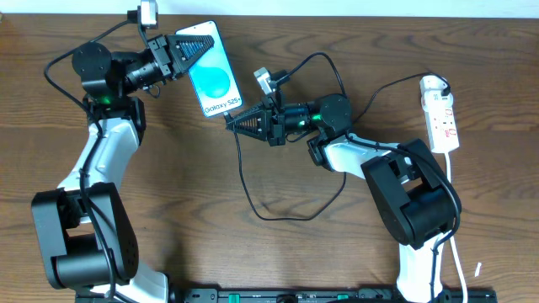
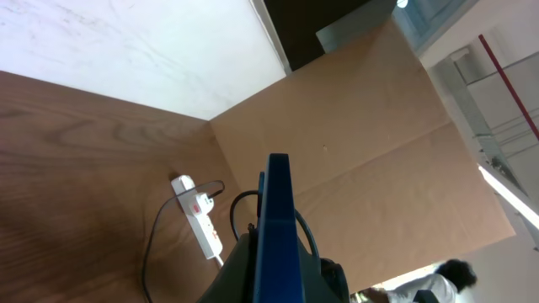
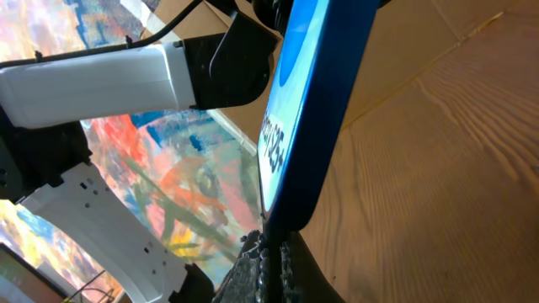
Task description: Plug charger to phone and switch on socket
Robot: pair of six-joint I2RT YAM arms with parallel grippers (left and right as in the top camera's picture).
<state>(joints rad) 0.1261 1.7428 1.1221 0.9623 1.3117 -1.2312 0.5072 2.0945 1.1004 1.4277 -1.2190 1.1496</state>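
The left gripper [image 1: 195, 57] is pinching the phone [image 1: 210, 69] by its top end. The phone is at the back left of the table [image 1: 278, 261]. Its light blue screen faces up, with a round shape and the words "Galaxy S25+" on it. In the left wrist view the phone is seen from its thin edge.

The right gripper [image 1: 232, 122] is just beside the bottom edge of the phone. Its fingers [image 3: 253, 269] are pressed close together on the small plug end of the charger [image 1: 240, 164]. The plug tip sits right at the bottom edge of the phone, but the pictures do not show if it is in. The thin black cable hangs from this gripper and makes a big loop on the table.

The socket [image 1: 441, 114] lies far away on the right side of the table. It is white with small red marks. Its white cord [image 1: 456, 252] runs toward the front edge
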